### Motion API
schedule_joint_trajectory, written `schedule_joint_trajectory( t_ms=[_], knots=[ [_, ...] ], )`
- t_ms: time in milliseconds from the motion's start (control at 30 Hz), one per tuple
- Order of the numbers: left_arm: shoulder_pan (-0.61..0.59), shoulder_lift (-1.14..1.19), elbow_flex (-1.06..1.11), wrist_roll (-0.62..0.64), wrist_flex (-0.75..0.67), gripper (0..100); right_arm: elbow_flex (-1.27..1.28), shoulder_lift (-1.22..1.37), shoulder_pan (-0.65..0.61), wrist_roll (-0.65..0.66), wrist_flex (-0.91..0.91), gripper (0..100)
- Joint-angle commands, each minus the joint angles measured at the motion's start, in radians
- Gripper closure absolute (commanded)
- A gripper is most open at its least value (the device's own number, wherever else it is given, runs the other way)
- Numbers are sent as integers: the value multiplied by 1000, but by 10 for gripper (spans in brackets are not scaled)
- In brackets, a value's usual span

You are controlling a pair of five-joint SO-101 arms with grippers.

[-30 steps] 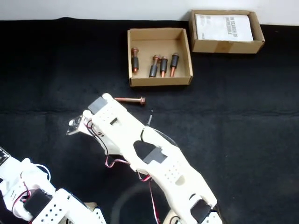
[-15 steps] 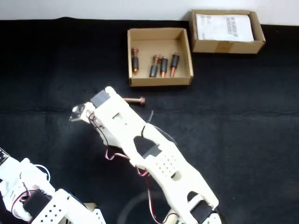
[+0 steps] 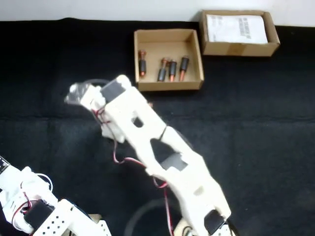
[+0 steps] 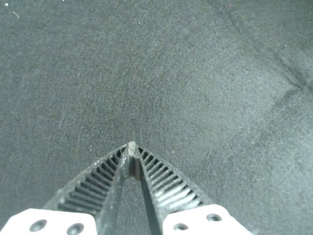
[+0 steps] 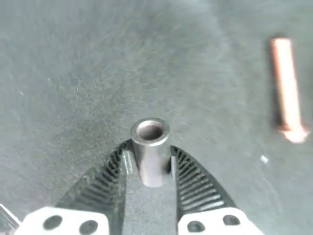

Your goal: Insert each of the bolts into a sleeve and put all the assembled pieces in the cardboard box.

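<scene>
Right end effector (image 5: 149, 161), pinching sleeve (image 5: 149, 133), swung toward upper left (bolt (image 5: 286, 81) uninserted). Left end effector (image 4: 131, 152) pressed together.

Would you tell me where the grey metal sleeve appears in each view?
Right wrist view: grey metal sleeve held in the right gripper.
High view: hidden beneath the right arm, below the cardboard box.
Left wrist view: left gripper over black cloth.
Shared landmark: that cloth.
</scene>
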Motion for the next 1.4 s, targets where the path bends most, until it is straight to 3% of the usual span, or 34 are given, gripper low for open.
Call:
schedule_joint_trajectory(
  t_ms=[0, 600, 700, 800, 1100, 1367],
  knots=[
    [1, -39, 16, -8, -2, 990, -36, -183, 35, -54, 8, 991],
    [33, -38, 16, -12, -3, 988, -30, -742, 151, -402, 5, 991],
    [87, -38, 16, -118, -3, 989, -28, -846, 209, -473, 7, 991],
    [214, -38, 16, -173, -5, 989, -28, -944, 280, -534, 7, 991],
    [619, -38, -84, -166, -3, 990, -27, -1236, 553, -583, 8, 991],
    [842, 7, -278, -164, 2, 990, -25, -1414, 794, -580, 8, 991]
  ],
)
